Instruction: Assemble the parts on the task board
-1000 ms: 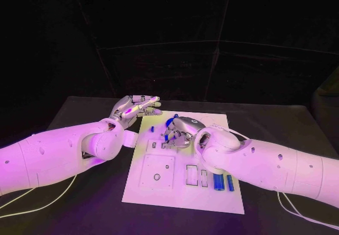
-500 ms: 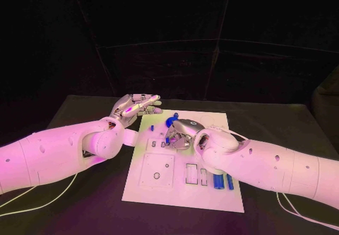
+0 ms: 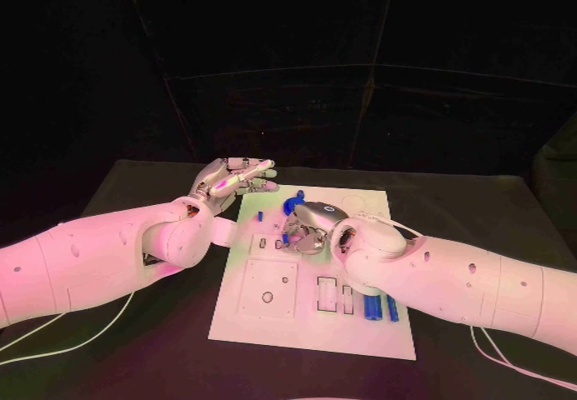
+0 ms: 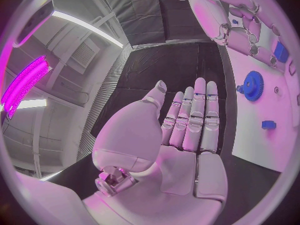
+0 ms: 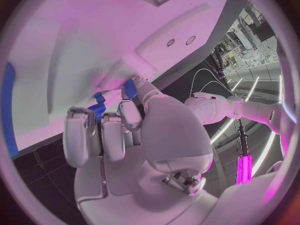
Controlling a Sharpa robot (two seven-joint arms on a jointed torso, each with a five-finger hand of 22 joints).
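Observation:
The white task board point(image 3: 315, 335) lies in the middle of the table. My right hand point(image 3: 310, 225) hovers low over its far half, fingers curled. In the right wrist view it pinches a small blue part point(image 5: 129, 89) between thumb and fingers, close to the board point(image 5: 94, 30). A blue gear point(image 3: 293, 202) lies just beyond this hand, and a small blue piece point(image 3: 258, 216) lies to its left. My left hand point(image 3: 234, 179) floats over the board's far left corner, fingers straight and apart, holding nothing point(image 4: 187, 130). The left wrist view also shows the gear point(image 4: 253, 85).
Two blue cylinders point(image 3: 381, 307) lie side by side on the board's near right part, beside rectangular slots point(image 3: 327, 293). A square recessed plate point(image 3: 268, 289) takes up the near left. Black table point(image 3: 144, 333) surrounds the board on all sides.
My right hand has drawn slightly nearer and lower with the blue part, uncovering the blue gear. The left hand has hardly moved.

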